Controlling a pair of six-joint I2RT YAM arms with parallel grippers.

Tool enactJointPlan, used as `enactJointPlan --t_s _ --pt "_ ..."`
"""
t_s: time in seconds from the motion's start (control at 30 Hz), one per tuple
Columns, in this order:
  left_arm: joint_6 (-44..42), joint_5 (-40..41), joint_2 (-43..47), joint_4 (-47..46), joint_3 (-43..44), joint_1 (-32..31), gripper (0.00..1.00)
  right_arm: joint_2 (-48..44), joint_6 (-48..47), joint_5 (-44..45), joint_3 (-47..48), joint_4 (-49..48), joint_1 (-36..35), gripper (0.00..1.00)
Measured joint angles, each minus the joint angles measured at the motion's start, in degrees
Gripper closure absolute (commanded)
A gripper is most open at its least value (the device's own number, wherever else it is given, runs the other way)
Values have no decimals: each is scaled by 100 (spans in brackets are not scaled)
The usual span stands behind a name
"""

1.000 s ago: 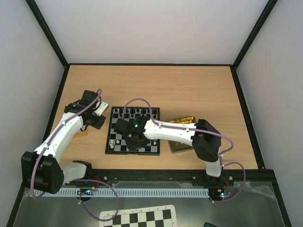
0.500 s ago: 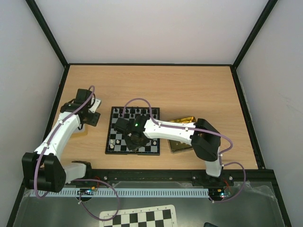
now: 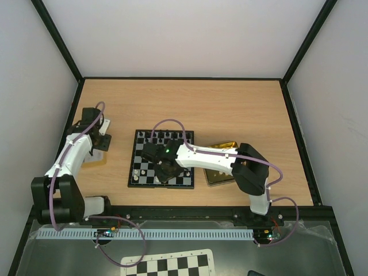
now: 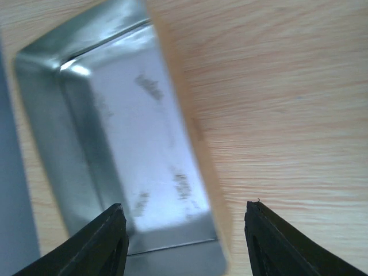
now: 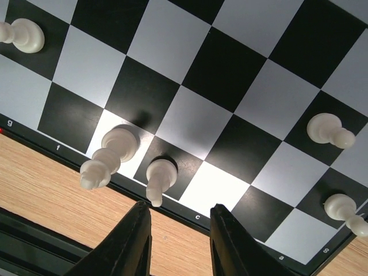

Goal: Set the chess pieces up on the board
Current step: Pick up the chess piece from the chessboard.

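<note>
Left gripper (image 4: 185, 206) moved further left to the silver tin (image 4: 115, 115) by the table's left edge, jaws spread and empty, likely after the next piece; right gripper (image 5: 177, 210) hangs parted, gripping nothing, over 1 white piece (image 5: 160, 175) on the near rank.
</note>
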State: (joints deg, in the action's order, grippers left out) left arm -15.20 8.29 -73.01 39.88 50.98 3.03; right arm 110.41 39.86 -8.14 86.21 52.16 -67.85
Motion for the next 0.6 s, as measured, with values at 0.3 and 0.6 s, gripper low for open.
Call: enactJointPlan --t_s 0.3,0.6 --pt "-229 1043 -433 -702 570 680 45 -562 -195 140 -350 -4 146 72" --pt "293 -1165 -1672 291 2608 1818 46 -688 -240 111 -487 -74 264 75"
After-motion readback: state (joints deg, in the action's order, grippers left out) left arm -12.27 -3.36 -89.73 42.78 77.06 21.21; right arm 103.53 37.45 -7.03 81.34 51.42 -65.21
